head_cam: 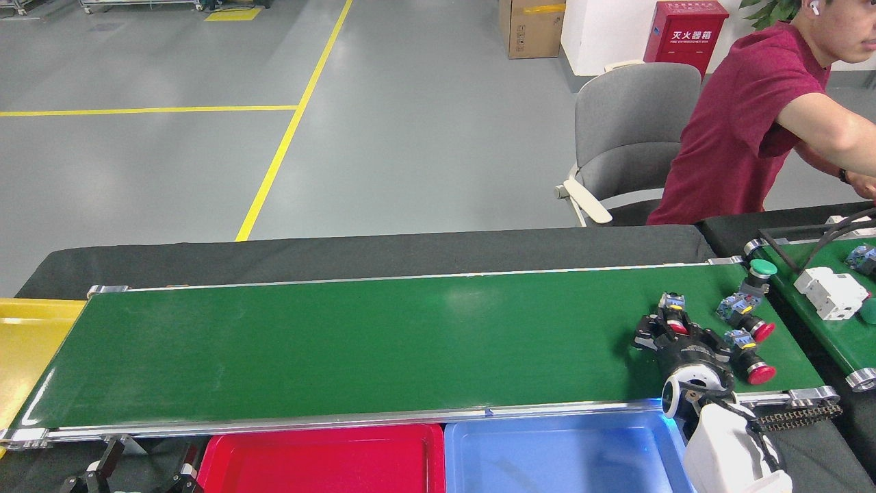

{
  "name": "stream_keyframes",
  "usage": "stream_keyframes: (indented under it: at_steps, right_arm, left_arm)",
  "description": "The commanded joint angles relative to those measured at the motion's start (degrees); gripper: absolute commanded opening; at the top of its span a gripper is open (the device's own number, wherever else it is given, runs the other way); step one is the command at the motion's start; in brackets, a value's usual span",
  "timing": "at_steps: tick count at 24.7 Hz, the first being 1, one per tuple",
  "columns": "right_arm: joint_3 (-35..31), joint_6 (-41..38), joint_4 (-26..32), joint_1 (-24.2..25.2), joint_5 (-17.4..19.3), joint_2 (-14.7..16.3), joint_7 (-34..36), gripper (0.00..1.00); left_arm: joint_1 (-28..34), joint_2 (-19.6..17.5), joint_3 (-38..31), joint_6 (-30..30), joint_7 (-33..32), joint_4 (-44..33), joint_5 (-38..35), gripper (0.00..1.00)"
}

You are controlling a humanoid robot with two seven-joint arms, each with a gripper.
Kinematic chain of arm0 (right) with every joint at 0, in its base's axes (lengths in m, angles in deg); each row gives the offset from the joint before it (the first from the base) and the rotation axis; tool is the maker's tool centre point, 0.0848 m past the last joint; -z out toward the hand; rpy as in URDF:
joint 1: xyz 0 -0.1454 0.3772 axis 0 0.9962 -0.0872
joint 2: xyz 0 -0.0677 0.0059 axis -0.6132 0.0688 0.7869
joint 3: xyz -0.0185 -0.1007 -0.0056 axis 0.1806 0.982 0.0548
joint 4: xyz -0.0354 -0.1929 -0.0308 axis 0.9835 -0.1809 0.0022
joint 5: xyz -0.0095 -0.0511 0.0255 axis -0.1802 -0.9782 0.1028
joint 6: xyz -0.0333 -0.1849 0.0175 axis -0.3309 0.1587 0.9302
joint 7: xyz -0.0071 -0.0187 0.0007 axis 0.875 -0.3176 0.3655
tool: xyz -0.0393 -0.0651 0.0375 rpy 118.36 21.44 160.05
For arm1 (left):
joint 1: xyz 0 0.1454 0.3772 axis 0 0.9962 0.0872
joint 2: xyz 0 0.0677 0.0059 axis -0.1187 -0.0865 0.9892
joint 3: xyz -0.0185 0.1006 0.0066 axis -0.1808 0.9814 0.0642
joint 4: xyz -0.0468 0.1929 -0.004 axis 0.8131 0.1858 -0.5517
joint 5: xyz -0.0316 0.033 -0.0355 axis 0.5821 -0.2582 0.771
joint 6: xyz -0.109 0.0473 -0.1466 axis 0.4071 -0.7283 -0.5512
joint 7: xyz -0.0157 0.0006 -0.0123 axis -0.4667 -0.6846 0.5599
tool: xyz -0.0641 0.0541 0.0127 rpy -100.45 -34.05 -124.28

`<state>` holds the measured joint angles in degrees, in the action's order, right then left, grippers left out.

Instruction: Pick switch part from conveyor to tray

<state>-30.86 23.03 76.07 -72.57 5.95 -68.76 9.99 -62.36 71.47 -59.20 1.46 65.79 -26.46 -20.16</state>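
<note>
The conveyor (383,342) is a wide dark-green belt with silver rails. Several switch parts lie at its right end. One red-capped switch part (673,309) sits between the fingers of my right gripper (674,327), which reaches over the near rail; whether the fingers press on it cannot be told. Two more red-capped parts (744,318) (753,361) lie just right of that gripper, and a green-capped one (759,270) is at the far corner. A red tray (321,459) and a blue tray (554,459) stand below the near rail. My left gripper (144,471) is low at the bottom left, open.
A yellow tray (27,342) sits at the belt's left end. At the right, a narrower green belt (838,335) carries a white part (830,293) and a black cable (821,239). A person in a red shirt (739,137) reaches over it beside a grey chair (629,130).
</note>
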Motion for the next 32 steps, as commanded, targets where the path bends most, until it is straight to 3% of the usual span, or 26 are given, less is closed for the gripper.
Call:
stream_keyframes:
  at_steps: [1,5,9,11,14,18,20,21,23,24,28,32]
  right_arm:
    - [-0.2,-1.8,3.4,0.4,0.3,0.4,-0.7,0.02]
    - [-0.2,-11.1,15.9,8.0,0.4,0.8,-2.4,0.02]
    - [-0.2,-27.2,27.8,16.5,0.7,0.2,-3.0,0.05]
    - [0.1,-34.2,29.3,19.1,0.9,-0.8,-3.0,0.06]
    - [2.7,-43.6,29.3,20.2,0.8,-5.0,-2.9,0.07]
    - [10.3,-46.3,28.9,20.7,0.8,-7.0,-3.0,0.12]
    - [14.2,-46.0,28.4,20.6,0.4,-8.1,-3.2,0.25]
    - [15.2,-45.3,28.3,20.9,0.3,-8.9,-3.2,0.43]
    - [16.2,-43.1,27.8,21.3,0.1,-9.5,-3.2,1.0]
    - [16.5,-42.7,27.5,21.3,0.0,-9.5,-3.2,0.96]
    - [16.8,-41.8,27.6,21.1,0.0,-9.8,-3.1,0.97]
    - [13.9,-36.1,29.1,20.7,0.0,-9.6,-2.7,0.96]
  left_arm:
    - [-0.1,-0.4,-0.2,0.0,0.2,-0.5,-0.1,1.0]
    - [-0.1,-0.2,-0.2,0.0,0.2,-0.5,-0.1,1.0]
    - [-0.1,-0.2,-0.2,0.0,0.2,-0.5,-0.1,1.0]
    - [-0.2,-0.1,-0.2,0.0,0.2,-0.5,-0.1,1.0]
    - [-0.3,0.0,-0.2,0.0,0.2,-0.5,0.0,1.0]
    - [-0.4,0.0,-0.1,0.0,0.2,-0.5,-0.1,1.0]
    - [-0.4,-0.1,0.4,0.0,0.2,-0.5,-0.1,1.0]
    - [-0.4,-0.1,0.5,0.0,0.2,-0.5,-0.1,1.0]
    - [-0.4,-0.1,0.5,0.0,0.2,-0.5,-0.1,1.0]
    - [-0.4,-0.1,0.5,0.0,0.2,-0.6,0.0,1.0]
    - [-0.2,-0.1,0.5,0.0,0.2,-0.6,0.0,1.0]
    - [0.2,-0.1,0.5,0.0,0.2,-0.6,0.0,1.0]
